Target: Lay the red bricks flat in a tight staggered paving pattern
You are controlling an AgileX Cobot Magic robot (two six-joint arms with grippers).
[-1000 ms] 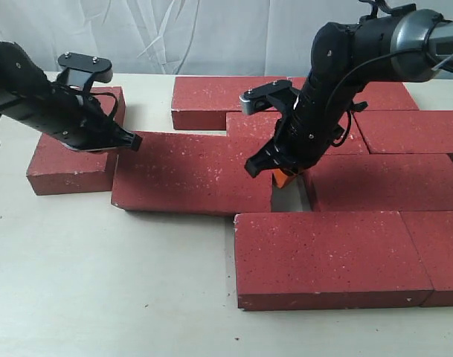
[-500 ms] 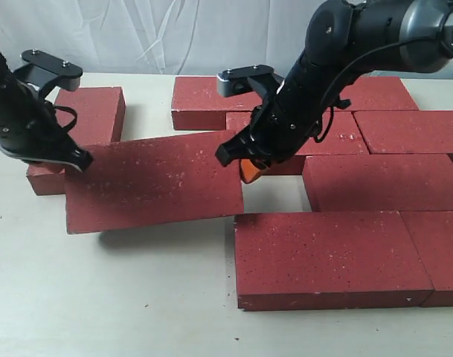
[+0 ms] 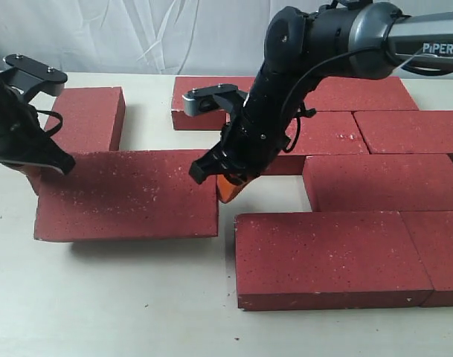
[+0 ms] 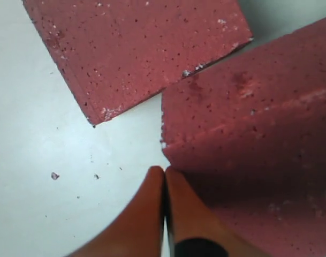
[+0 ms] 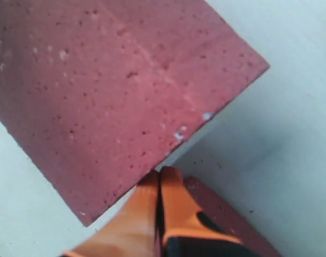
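Observation:
A loose red brick (image 3: 126,195) is held up off the table between my grippers at the left, apart from the other red bricks. My right gripper (image 3: 227,190) is shut, its orange fingertips against that brick's right end. In the right wrist view the shut gripper (image 5: 160,172) touches the loose brick's (image 5: 109,96) edge, with the front brick (image 5: 227,219) beside it. My left gripper (image 3: 65,165) is shut at the loose brick's far left corner. Seen from the left wrist, the gripper (image 4: 164,171) sits next to the loose brick (image 4: 248,160), with the back-left brick (image 4: 136,48) beyond it.
A single brick (image 3: 85,119) lies at the back left, behind and below the loose one. Laid bricks fill the right: back row (image 3: 211,100), middle rows (image 3: 323,134) (image 3: 382,182), front row (image 3: 330,256). Bare table (image 3: 263,190) shows between the loose brick and the group.
The loose brick has moved left, away from the laid group, and squared up. My right gripper followed it leftward at its right end; my left gripper drew back left.

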